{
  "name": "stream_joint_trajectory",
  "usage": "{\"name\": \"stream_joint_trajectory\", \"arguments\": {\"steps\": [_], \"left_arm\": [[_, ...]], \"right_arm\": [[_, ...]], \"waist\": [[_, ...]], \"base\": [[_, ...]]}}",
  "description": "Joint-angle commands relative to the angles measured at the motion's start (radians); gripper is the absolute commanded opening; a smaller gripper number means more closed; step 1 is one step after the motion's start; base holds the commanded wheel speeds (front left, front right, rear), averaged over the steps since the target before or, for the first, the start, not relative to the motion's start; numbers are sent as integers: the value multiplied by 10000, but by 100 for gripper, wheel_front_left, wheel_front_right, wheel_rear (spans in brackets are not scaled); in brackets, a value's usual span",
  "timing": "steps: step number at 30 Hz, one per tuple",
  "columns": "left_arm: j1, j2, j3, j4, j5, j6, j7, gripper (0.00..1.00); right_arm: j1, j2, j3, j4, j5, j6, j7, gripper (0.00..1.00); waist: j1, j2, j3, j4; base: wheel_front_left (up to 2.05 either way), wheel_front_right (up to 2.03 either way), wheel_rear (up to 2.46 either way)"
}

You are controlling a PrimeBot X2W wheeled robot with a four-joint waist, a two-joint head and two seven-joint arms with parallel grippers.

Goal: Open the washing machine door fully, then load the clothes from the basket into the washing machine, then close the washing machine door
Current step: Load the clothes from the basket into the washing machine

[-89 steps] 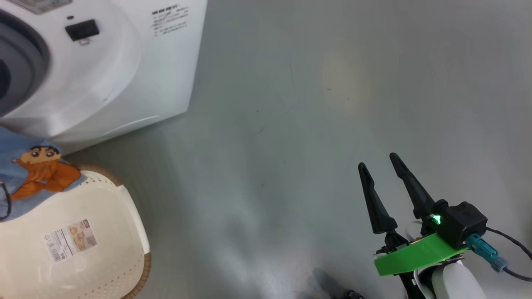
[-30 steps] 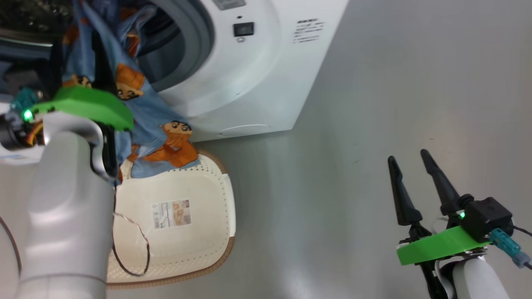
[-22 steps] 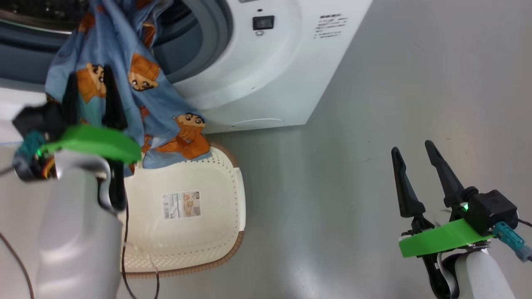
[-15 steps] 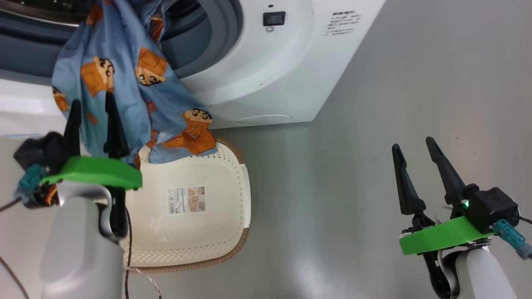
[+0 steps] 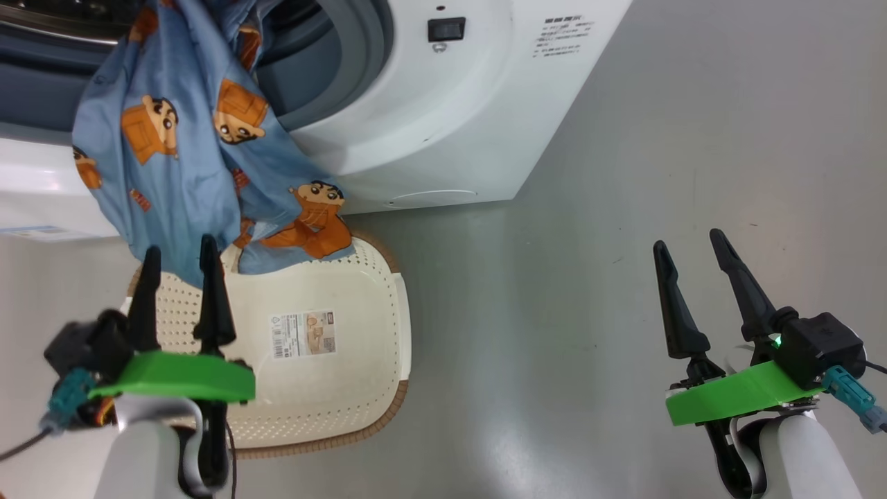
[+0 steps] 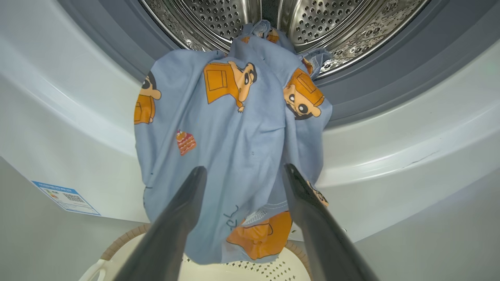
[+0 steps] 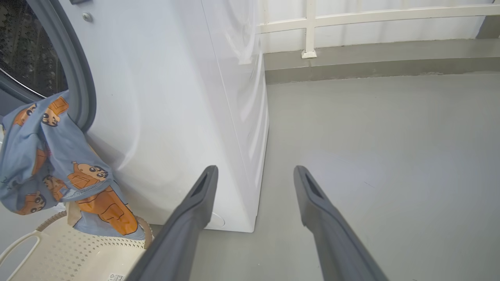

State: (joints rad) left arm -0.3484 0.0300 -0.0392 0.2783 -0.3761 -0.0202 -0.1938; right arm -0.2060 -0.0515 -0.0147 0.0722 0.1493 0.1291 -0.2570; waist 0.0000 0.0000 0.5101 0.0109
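I've drawn the left gripper (image 5: pixel 179 244) back off the clothes (image 5: pixel 173 159); fingers spread, empty, now over the basket (image 5: pixel 378 312). Clothes hang from the washing machine (image 5: pixel 443 125) mouth, hem on the basket rim. Right gripper (image 5: pixel 687 238) unchanged: spread, empty.

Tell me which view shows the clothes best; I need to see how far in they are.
The left wrist view: the clothes hang from the drum, over its lip, down toward the basket. The head view shows the drape from above, its top cut off; the right wrist view catches the hanging part sideways.
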Motion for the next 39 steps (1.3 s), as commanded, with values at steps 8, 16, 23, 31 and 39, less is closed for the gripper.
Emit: {"name": "stream_joint_trajectory", "arguments": {"steps": [8, 16, 23, 31, 39], "left_arm": [[1699, 240, 299, -1790, -172, 420, 459, 100], [2070, 279, 273, -2682, -181, 651, 794, 100], [1897, 480, 248, -2740, -253, 528, 911, 100], [1232, 739, 304, -1988, -335, 357, 782, 100], [556, 888, 384, -1089, -414, 347, 704, 100]], "right_arm": [[-1, 13, 2, -283, -132, 16, -48, 100], [-25, 13, -86, -269, -178, 16, -48, 100], [-177, 13, 46, -237, -51, 16, -48, 100], [-182, 13, -12, -289, -2, 16, -48, 100], [-228, 13, -19, -355, 60, 16, -48, 100]], "waist": [[0, 0, 59, -19], [0, 0, 173, 106], [0, 0, 279, -65], [0, 0, 369, -421], [0, 0, 512, -699]], "base": [[0, 0, 0], [0, 0, 0], [0, 0, 0], [0, 0, 0], [0, 0, 0]]}}
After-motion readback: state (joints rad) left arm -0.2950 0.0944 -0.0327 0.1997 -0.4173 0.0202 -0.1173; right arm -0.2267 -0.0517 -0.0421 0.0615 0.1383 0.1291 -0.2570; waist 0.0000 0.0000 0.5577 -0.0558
